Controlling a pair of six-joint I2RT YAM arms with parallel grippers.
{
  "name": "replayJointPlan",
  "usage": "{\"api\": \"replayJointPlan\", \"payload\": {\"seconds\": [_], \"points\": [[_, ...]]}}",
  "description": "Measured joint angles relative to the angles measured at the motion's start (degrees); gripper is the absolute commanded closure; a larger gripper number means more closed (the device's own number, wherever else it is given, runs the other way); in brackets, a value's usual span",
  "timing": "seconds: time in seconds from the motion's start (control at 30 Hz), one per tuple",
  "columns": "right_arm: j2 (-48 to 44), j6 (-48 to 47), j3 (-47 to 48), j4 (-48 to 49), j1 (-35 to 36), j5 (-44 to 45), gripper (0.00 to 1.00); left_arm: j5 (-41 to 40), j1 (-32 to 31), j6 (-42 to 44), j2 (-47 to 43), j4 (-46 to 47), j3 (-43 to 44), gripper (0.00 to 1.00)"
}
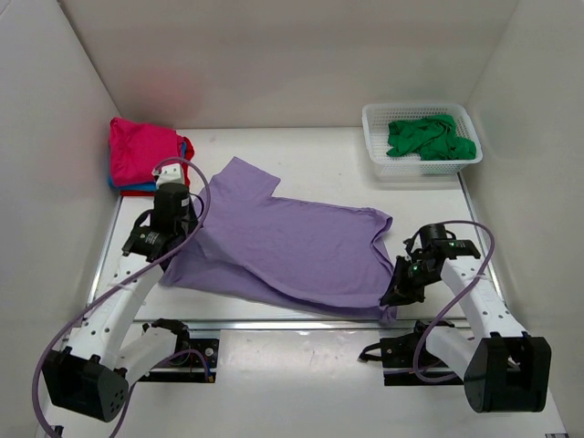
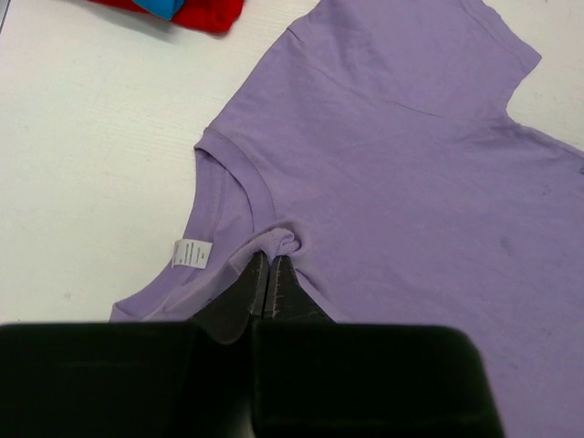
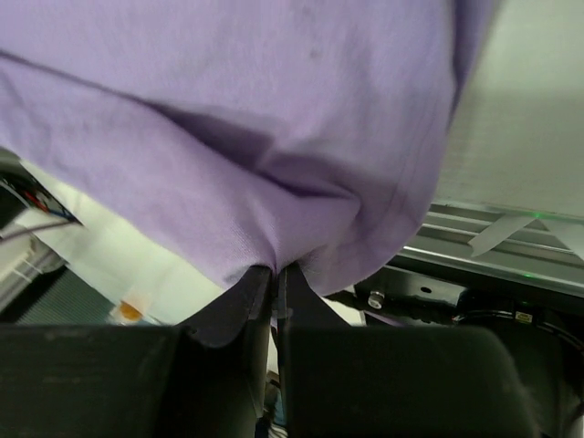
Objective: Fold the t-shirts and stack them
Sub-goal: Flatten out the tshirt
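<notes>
We see a white counter (image 1: 310, 151). At its centre a lilac shirt (image 1: 283, 246) lies spread, mostly flat, its hem corner at 5 o'clock reaching the near edge. At 10 o'clock sits a folded stack (image 1: 141, 155), pink on top, red and blue edges below. At 2 o'clock stands a white basket (image 1: 411, 169).

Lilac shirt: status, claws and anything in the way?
Left claw shut on lilac shirt by the collar. Right claw shut on its hem corner. Shirt lies spread out. Stack and basket apart from it.
</notes>
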Motion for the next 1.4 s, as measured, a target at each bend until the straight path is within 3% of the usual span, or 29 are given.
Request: {"api": "replayJointPlan", "payload": {"seconds": [1.17,1.4], "points": [[11.7,3.6,2.0,6.8,-2.8,6.0,0.99,-0.8,-0.6,4.1,14.0,13.0,-1.0,1.0],[12.7,2.9,6.9,6.9,-1.8,6.1,1.0,-0.9,0.0,5.0,14.6,12.5,0.2,1.0]]}}
